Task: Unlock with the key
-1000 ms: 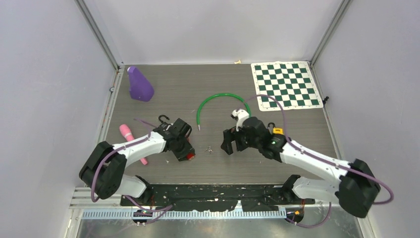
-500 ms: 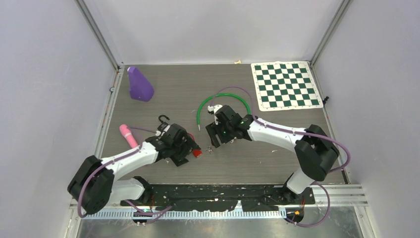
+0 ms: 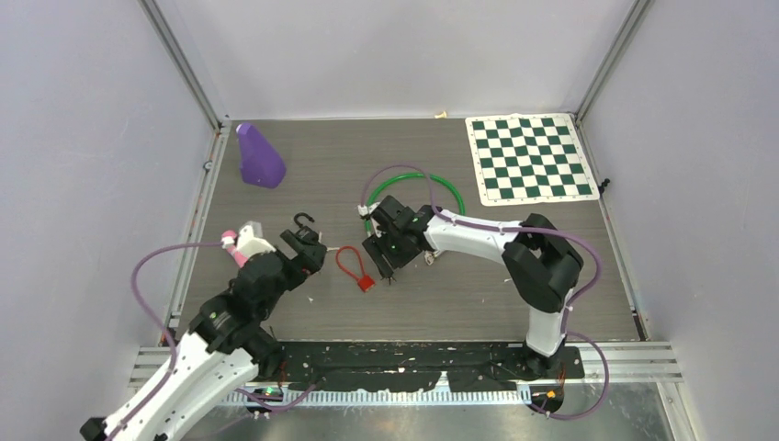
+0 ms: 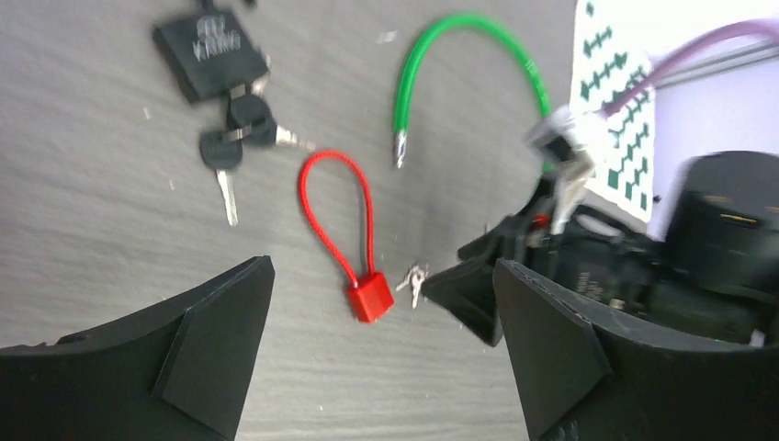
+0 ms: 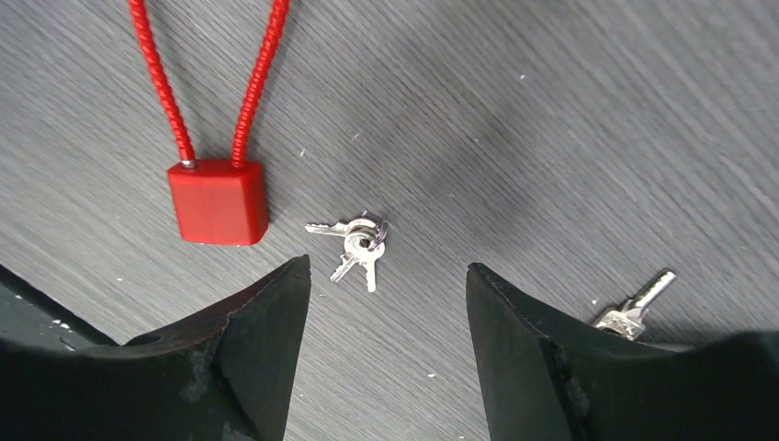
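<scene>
Red cable padlock (image 5: 219,200) is lying with small silver keys (image 5: 356,241) just beside it. Right gripper (image 5: 386,269) and left gripper (image 4: 383,265) are both gaping wide and empty near it.

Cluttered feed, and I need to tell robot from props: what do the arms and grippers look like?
The left arm and right arm have white links and black joints. A purple cable loops along each. The left gripper and right gripper are black, with broad, wedge-shaped matte fingers.
</scene>
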`<act>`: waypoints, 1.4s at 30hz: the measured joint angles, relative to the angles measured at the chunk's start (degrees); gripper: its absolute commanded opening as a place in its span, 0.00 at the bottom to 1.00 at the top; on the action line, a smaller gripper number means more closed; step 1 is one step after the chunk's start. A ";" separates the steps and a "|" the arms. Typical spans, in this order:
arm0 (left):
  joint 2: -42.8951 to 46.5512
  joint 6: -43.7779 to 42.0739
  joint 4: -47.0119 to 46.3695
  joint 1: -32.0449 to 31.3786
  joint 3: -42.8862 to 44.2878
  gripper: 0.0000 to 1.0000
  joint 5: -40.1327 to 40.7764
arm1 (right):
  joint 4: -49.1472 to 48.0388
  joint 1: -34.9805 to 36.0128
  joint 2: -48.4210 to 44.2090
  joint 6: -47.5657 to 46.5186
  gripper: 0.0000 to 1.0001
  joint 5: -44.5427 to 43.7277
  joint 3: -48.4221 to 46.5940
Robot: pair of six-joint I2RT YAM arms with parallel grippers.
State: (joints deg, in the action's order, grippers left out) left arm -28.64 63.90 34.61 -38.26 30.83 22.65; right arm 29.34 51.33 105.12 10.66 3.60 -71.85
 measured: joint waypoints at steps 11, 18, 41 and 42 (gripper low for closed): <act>15.98 -21.51 -2.08 0.00 -2.21 0.99 5.60 | 5.44 2.49 6.29 -0.85 0.55 -2.32 -4.46; 11.67 -25.27 -1.97 0.00 -2.21 0.99 2.69 | 7.67 3.41 7.78 -1.68 0.27 -6.69 -6.34; 1.88 -25.64 -8.28 0.00 -4.39 0.98 -12.85 | 1.25 3.58 -14.40 -0.48 0.49 -10.58 10.05; 1.62 -25.64 -8.20 0.00 -4.37 0.98 -12.81 | 0.96 3.56 -13.66 -0.72 0.50 -10.47 9.77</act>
State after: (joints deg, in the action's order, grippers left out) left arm -27.03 38.26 26.41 -38.26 26.46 9.85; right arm 30.30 54.89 91.46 9.93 -6.87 -62.08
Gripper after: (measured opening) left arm 0.977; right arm 0.439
